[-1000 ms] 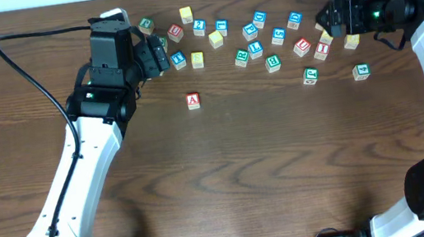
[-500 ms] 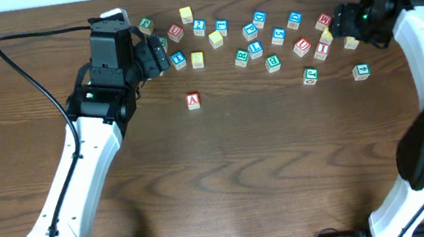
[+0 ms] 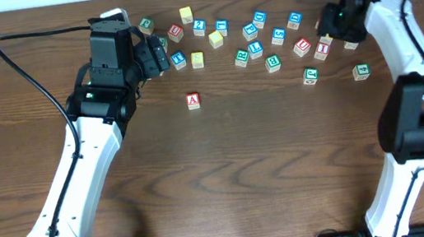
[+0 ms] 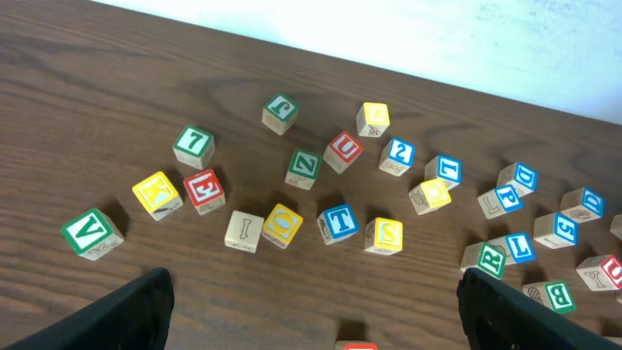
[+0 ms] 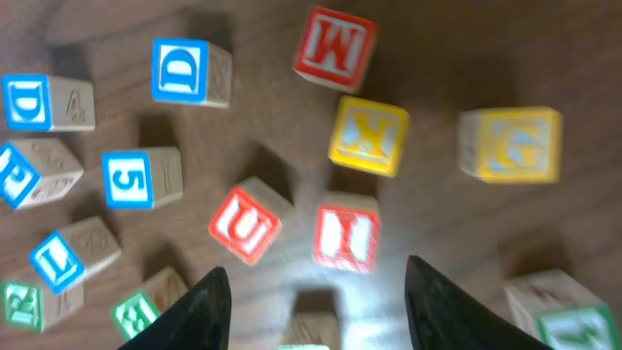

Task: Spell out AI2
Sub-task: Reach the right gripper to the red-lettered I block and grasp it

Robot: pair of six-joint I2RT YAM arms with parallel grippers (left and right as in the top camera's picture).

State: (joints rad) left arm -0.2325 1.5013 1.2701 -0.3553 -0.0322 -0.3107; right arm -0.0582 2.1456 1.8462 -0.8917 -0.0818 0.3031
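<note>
Red-lettered, your likely I block [image 5: 345, 233] lay just ahead of the right gripper [image 5: 316, 277], centred between its spread, empty jaws. The A block [image 3: 192, 100] sat alone, nearer the left gripper [image 4: 313, 287], likewise spread.

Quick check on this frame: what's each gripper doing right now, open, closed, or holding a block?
Left gripper: open, holding nothing.
Right gripper: open, holding nothing.

We see a dark brown wood-grain table [image 3: 269, 169] filling the view, evenly lit, and beyond its far edge a plain white backdrop [image 4: 437, 39].
</note>
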